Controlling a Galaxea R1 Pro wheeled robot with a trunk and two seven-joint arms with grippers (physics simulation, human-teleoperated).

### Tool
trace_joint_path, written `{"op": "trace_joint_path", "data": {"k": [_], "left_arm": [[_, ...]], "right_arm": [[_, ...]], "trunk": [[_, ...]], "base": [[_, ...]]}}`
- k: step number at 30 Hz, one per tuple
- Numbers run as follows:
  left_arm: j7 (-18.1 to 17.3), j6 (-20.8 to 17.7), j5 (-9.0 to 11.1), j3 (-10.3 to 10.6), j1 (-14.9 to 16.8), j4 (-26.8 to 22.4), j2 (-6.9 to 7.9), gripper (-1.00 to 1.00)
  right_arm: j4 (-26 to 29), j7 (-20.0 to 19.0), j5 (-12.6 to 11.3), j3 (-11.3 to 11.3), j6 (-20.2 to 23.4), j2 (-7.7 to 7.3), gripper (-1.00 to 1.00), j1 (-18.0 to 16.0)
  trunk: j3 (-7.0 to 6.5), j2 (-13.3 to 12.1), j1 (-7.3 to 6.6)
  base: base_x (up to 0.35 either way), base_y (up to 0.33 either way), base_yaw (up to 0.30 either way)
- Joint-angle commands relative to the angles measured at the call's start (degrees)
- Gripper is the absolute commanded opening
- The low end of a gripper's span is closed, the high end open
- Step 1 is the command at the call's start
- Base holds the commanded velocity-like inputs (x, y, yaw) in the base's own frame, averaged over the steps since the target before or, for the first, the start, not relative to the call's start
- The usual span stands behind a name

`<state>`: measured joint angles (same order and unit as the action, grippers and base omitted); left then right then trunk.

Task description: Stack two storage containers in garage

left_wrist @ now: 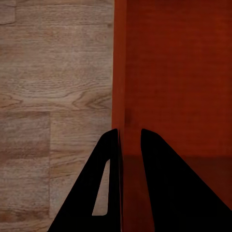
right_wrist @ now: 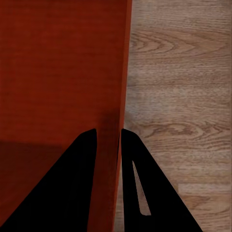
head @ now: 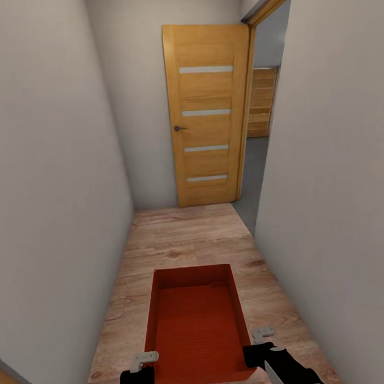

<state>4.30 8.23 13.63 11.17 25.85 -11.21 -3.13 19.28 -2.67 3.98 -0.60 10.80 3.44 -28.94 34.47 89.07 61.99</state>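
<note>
One orange-red storage container, topless with a ribbed bottom, hangs in front of me above the wood-plank hallway floor, held between both arms. My left gripper is shut on its left side wall, one finger inside and one outside. On the opposite side wall my right gripper is shut the same way. In the left wrist view the left gripper straddles the wall's rim. The right gripper does the same in the right wrist view.
I am in a narrow hallway between pale walls. Ahead, a wooden door with glass strips stands open. To its right a doorway shows a grey floor and a wooden panel beyond.
</note>
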Motion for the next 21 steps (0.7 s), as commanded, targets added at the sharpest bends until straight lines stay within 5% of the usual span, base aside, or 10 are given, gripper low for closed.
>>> {"op": "trace_joint_path", "data": {"k": [1,21], "left_arm": [[0.5,0.2,0.4,0.5,0.0,0.1,0.58,-1.00],[0.5,0.2,0.4,0.5,0.0,0.1,0.58,-1.00]], "right_arm": [[0.2,-0.1,0.8,0.9,0.4,-0.46,-1.00,-0.1],[0.2,-0.2,0.8,0.9,0.4,-0.46,-1.00,-0.1]], "trunk": [[0.05,0.0,0.03],[0.05,0.0,0.03]], "base": [[0.343,0.000,0.000],[0.343,0.035,0.000]]}}
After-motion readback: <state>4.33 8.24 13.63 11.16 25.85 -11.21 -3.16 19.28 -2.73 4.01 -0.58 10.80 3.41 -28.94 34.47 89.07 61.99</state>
